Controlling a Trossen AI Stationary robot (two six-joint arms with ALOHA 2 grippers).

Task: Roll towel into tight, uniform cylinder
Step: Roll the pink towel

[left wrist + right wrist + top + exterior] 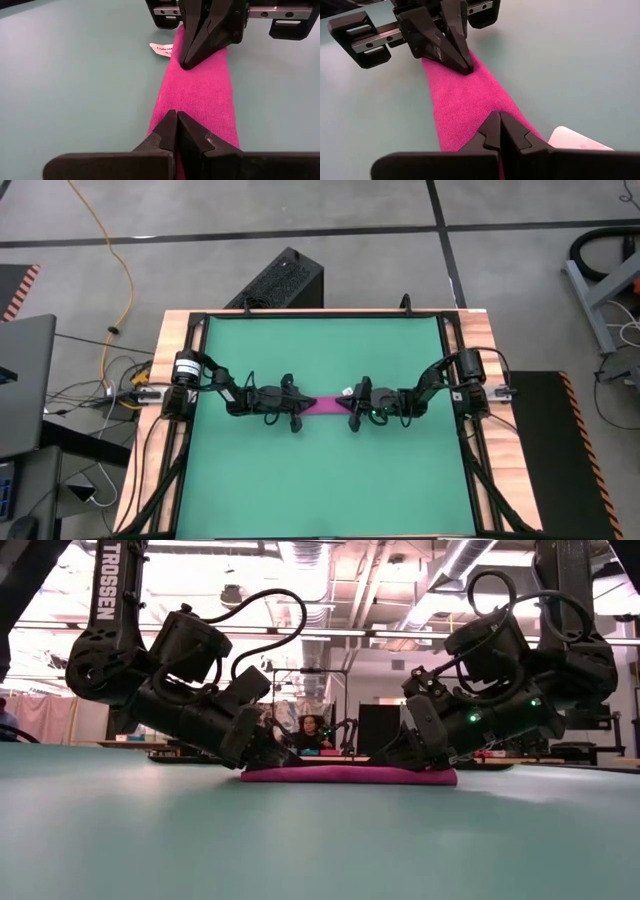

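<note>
Left gripper (176, 116): fingers closed together, tips pressed down on one end of the towel (200, 92); whether any cloth is pinched between them cannot be told. Right gripper (499, 116): fingers likewise closed, tips down on the opposite end, beside the white tag (577, 140). Towel lies as a narrow, flattened magenta strip stretched between the two grippers, near the middle of the green mat (320, 350). Low view: strip sits low and flat on the mat. Both arms reach inward from the table's sides, facing each other.
</note>
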